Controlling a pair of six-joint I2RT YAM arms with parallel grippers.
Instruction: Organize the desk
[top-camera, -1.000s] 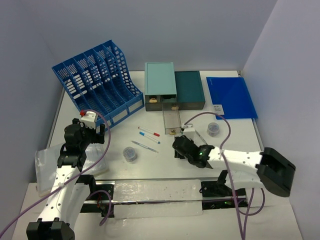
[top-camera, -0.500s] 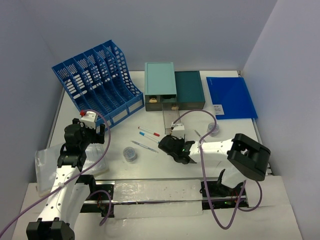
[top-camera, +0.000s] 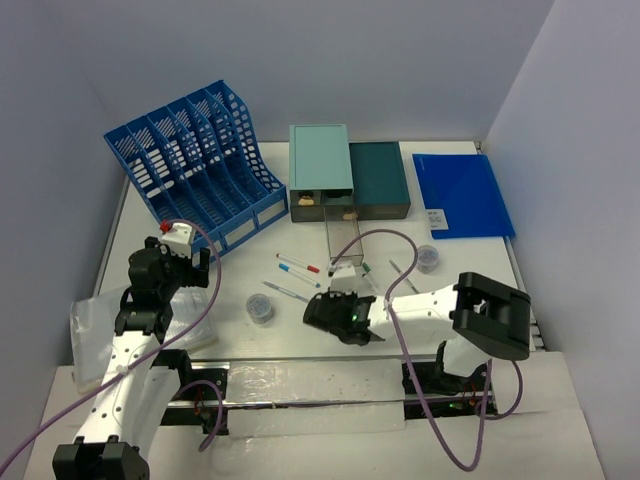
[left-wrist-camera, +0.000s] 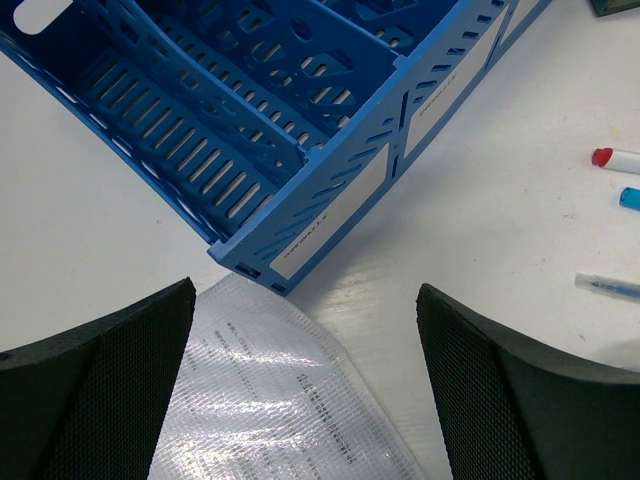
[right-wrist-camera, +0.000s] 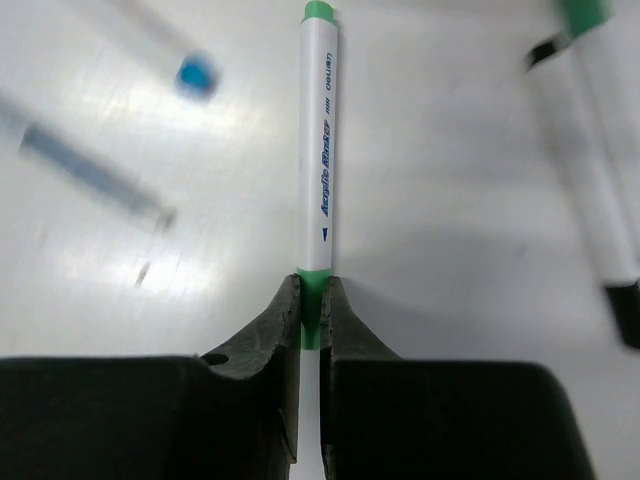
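White desk (top-camera: 480, 270) spanning the scene from left wall to right wall, two arms at its near edge, one marker gripped.

At far left, one printed plastic sleeve (left-wrist-camera: 270, 400) flat on the desk, just beside the near corner of one blue slotted file rack (left-wrist-camera: 300, 130); over both, left gripper (left-wrist-camera: 305, 295) spread wide, holding nothing. Further right, one round container (top-camera: 260, 308), then three loose pens: red-capped (top-camera: 299, 263), blue-capped (top-camera: 298, 274), clear (top-camera: 289, 292). At centre, right gripper (right-wrist-camera: 310, 290) pinched tight on the near end of one green-capped white marker (right-wrist-camera: 318, 150), pointing away; resting or lifted, impossible to tell. Farther back, two drawer boxes side by side, light teal (top-camera: 321, 170) and dark teal (top-camera: 380, 180), with one drawer (top-camera: 344, 245) pulled out toward the near side. To the right, a second round container (top-camera: 427, 258) and one blue folder (top-camera: 462, 195).
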